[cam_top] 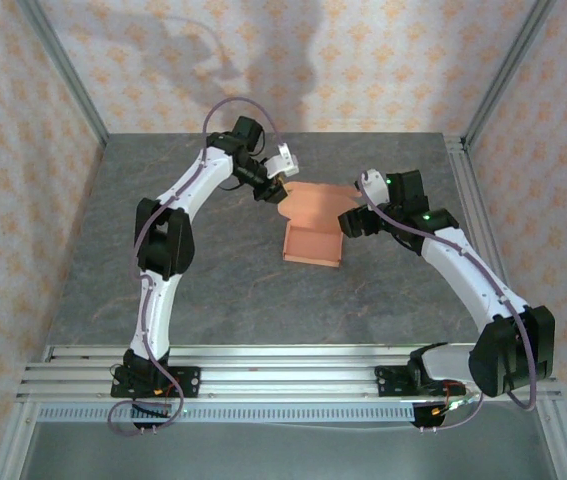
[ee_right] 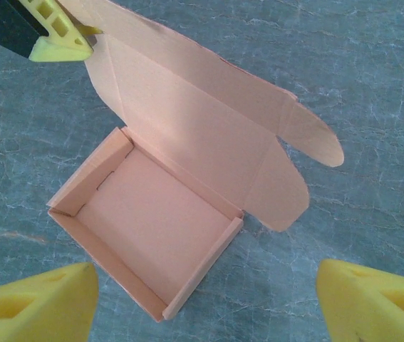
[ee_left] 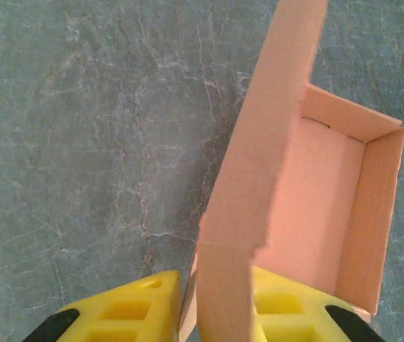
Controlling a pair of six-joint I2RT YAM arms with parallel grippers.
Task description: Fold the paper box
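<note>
Now, the paper box (cam_top: 313,240): salmon-orange, sitting on the grey marbled table (cam_top: 213,290) near the middle, right between the two arms. It's half built, with the walls up and the lid open.
Tray (ee_right: 152,228): a shallow rectangle with all four walls upright. The right wrist camera looks straight down into it.
Lid (ee_right: 187,121): hinged along the tray's far wall and leaning up and back, away from the arm bases. Its two rounded flaps (ee_right: 316,139) stick out over the table on one side.
Left gripper (cam_top: 271,188): right at the lid's far-left corner. In its own wrist view the lid's edge rises between the yellow fingers (ee_left: 123,317), and the gap is narrow, one finger close on each side of the card. Whether they're actually pinching it, I can't tell.
Right gripper (cam_top: 356,218): just beside the box's right edge in the top view. Jaws are spread wide, yellow fingertips (ee_right: 38,303) well apart at the bottom corners of its wrist view and clear of the card, with the open tray beyond them.
</note>
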